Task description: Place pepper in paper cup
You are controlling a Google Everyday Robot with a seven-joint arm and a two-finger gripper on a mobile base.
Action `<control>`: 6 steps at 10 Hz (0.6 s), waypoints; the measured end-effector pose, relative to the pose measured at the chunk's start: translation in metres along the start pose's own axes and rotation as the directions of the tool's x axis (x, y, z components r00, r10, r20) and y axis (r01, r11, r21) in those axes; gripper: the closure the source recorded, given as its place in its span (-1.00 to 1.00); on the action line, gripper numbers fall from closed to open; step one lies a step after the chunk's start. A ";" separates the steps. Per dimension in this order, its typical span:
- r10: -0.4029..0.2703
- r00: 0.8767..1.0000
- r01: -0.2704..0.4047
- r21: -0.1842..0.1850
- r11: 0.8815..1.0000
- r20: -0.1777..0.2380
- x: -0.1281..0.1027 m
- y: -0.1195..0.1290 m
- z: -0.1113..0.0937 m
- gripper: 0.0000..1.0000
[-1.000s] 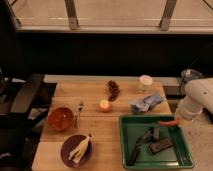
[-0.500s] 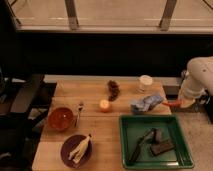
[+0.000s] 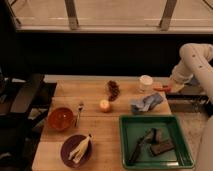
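Observation:
The pepper [image 3: 161, 88] is a slim red-orange piece held at the tip of my gripper [image 3: 167, 88], which is shut on it. It hangs just right of the paper cup [image 3: 145, 82], a short white cup standing near the table's far edge. The pepper is about level with the cup's side and apart from it. My white arm [image 3: 196, 59] comes in from the right.
A crumpled blue cloth [image 3: 147, 102] lies in front of the cup. A green tray [image 3: 126, 145] holds a black tool and a black block. A round orange-pink fruit, a dark cluster [image 3: 113, 90], an orange bowl [image 3: 61, 118], a fork [image 3: 80, 111] and a purple plate [image 3: 68, 154] stand to the left.
My gripper has carried the pepper from over the tray's far right corner, away from me and left, to beside the paper cup.

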 end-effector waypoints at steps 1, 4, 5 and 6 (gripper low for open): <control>0.001 1.000 -0.001 0.000 1.000 0.000 0.001 0.000 0.000 1.00; 0.002 1.000 -0.002 -0.010 1.000 -0.005 0.002 0.006 0.003 1.00; 0.005 1.000 -0.006 -0.005 1.000 -0.030 0.006 0.009 0.006 1.00; 0.010 0.998 -0.009 0.020 1.000 -0.057 0.010 0.015 0.012 1.00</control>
